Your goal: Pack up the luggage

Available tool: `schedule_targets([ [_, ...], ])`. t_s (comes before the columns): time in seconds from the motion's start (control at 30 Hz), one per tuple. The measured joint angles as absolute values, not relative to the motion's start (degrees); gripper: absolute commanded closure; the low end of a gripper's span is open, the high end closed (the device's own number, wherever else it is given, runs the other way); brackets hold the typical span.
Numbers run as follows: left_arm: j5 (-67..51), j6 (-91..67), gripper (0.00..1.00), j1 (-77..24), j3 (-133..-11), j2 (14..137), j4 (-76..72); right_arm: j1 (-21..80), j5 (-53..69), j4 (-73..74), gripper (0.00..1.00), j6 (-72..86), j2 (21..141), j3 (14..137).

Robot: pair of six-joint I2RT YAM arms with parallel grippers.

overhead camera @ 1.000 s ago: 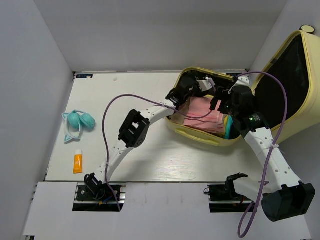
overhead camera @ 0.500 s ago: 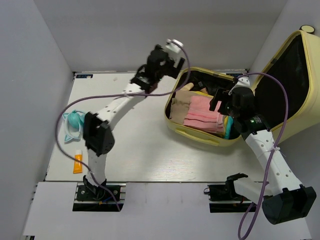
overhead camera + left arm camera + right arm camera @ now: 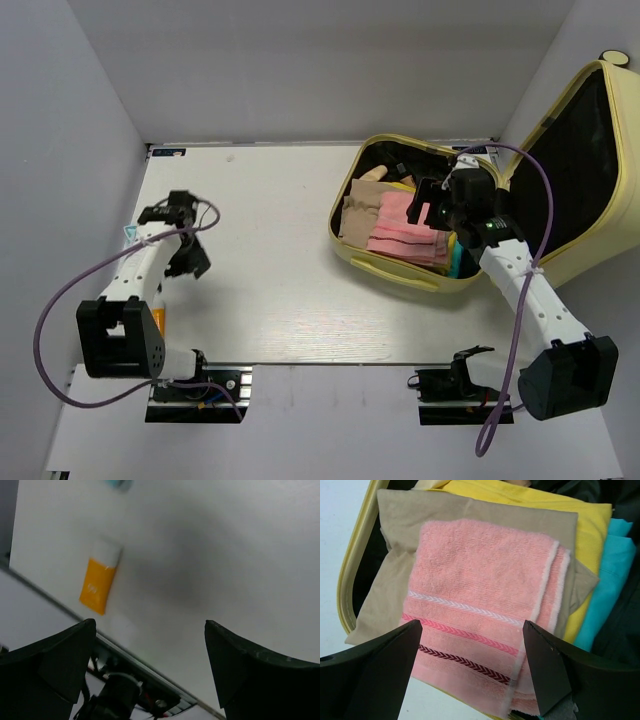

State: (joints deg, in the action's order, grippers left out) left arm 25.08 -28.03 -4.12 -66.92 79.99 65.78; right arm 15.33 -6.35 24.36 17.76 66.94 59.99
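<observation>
By the table's (image 3: 280, 290) left edge the left gripper (image 3: 150, 626) hangs wide, empty, near the unpacked orange tube (image 3: 99, 585) and perhaps teal headphones (image 3: 118, 482), while at its far right corner the right gripper (image 3: 470, 630) gapes over the pink towel (image 3: 480, 580) already in the luggage (image 3: 395, 270).

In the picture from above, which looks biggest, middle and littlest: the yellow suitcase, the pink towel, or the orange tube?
1. Yellow suitcase, by far the biggest.
2. Pink towel, lying inside it.
3. Orange tube, the smallest, though the left arm partly hides it.
</observation>
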Motion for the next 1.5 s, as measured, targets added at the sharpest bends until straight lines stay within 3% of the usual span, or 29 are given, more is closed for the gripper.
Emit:
schedule_targets([
  [0.1, 26.2, -29.0, 0.01, 3.0, -56.7, 74.8, 67.6, 15.3, -4.3, 24.5, 0.12, 18.1, 68.1, 60.2],
  [0.3, 24.5, -25.5, 0.01, 19.2, -43.7, 58.8, 56.1, 15.3, -2.8, 24.4, 0.12, 19.1, 68.5, 60.2],
  [0.53, 13.2, -21.1, 0.01, 31.4, -38.0, 66.3, 42.3, 15.3, -4.4, 24.3, 0.12, 19.1, 68.6, 60.9],
  [0.67, 8.6, -18.4, 0.02, 33.2, -35.2, 71.2, 36.9, 15.3, -4.2, 24.2, 0.12, 19.5, 68.6, 61.4],
  [0.77, 6.5, -17.1, 0.15, 33.7, -33.5, 72.2, 33.4, 15.3, -3.3, 23.8, 0.12, 20.5, 68.8, 61.8],
  [0.8, 6.5, -16.5, 0.27, 33.7, -33.4, 72.2, 32.6, 15.3, -2.8, 23.6, 0.12, 20.8, 69.1, 62.0],
  [0.87, 6.4, -15.8, 0.4, 33.9, -33.1, 72.4, 30.9, 15.3, -2.3, 23.4, 0.12, 21.3, 69.9, 62.5],
  [0.9, 6.4, -15.4, 0.52, 34.0, -32.9, 72.5, 29.9, 15.3, -1.6, 23.3, 0.12, 21.5, 70.5, 62.8],
  [0.97, 5.6, -14.7, 0.63, 33.9, -32.5, 72.5, 27.8, 15.3, -0.4, 22.9, 0.12, 22.0, 71.6, 63.1],
  [1.0, 5.0, -14.6, 0.77, 33.6, -32.3, 72.4, 26.9, 15.3, 0.2, 22.8, 0.12, 22.2, 71.9, 63.1],
  [1.03, 4.4, -14.6, 0.8, 33.1, -32.1, 72.4, 25.7, 15.3, 0.8, 22.8, 0.12, 22.3, 72.2, 63.1],
  [1.1, 3.5, -14.7, 0.8, 31.1, -31.7, 72.3, 23.7, 15.4, 1.8, 22.7, 0.13, 22.5, 72.5, 63.1],
  [1.13, 2.8, -14.7, 0.86, 29.7, -31.6, 72.3, 22.9, 15.4, 2.2, 22.7, 0.13, 22.5, 72.5, 63.1],
  [1.27, -3.0, -15.8, 0.86, 23.4, -31.8, 72.3, 21.8, 15.4, 4.1, 22.5, 0.13, 22.1, 72.5, 63.1],
  [1.5, -11.4, -17.4, 0.86, 3.9, -37.8, 72.8, 24.4, 15.5, 5.1, 23.1, 0.13, 20.2, 71.8, 62.3],
])
